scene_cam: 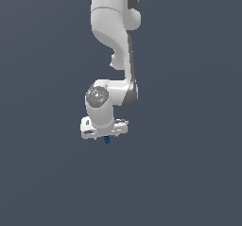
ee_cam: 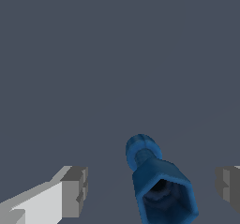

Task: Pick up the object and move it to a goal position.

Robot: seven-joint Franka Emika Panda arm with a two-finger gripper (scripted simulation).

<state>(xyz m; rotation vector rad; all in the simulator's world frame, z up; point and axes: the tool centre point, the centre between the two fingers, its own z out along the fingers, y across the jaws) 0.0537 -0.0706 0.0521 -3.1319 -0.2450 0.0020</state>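
Exterior view: white arm [scene_cam: 113,45] comes down from the top centre of the frame, elbow bends back at mid-frame, wrist ends just below centre. Gripper [scene_cam: 105,136] points down, sitting slightly left of centre in the lower half. Background is flat dark grey-blue everywhere, no visible edges or other items.

Object [scene_cam: 107,139] shows as a tiny dark-blue speck right under the gripper body, at its lower edge. Too small in this view to tell shape or contact.

Wrist view: the object [ee_cam: 157,183] is much clearer, a dark-blue piece with a rounded narrow end and a wider hexagon-like end with a dark hollow in it, lighter blue on the edges. It lies between the two fingers [ee_cam: 72,190], closer to the one at the frame's right edge than to the other. Clear gaps on both sides, neither pad touching it.

Hand is spread wide, holding nothing. Cannot tell from either view whether the object sits on a surface.
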